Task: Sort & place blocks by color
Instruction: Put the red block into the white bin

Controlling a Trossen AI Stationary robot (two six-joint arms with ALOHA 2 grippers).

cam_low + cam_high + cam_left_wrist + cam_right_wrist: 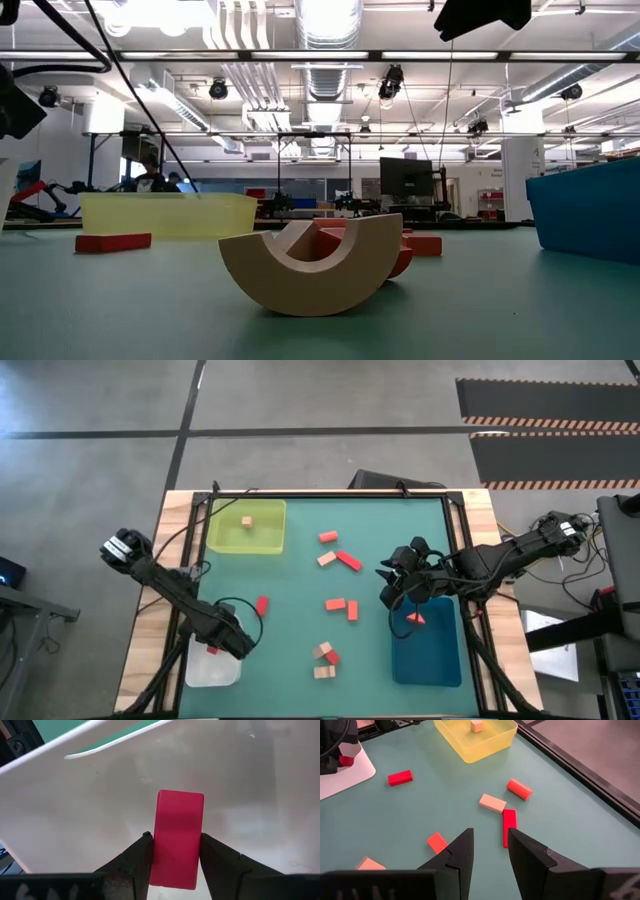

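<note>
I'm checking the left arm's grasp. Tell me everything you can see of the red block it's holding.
The deep red rectangular wooden block looks smooth and matte, with softly rounded corners. It is pinched on its two long sides by the left claw over the white plastic tray. The high view shows it inside that tray. Whether it touches the floor is unclear.

Your lighting's even and bright overall, mostly from ceiling strip lights [330,20] that blow out a bit in the low view. Soft shadows only. The tan arch block [310,262] up close is slightly soft, and the white tray [100,810] looks washed out with mild glare.
</note>
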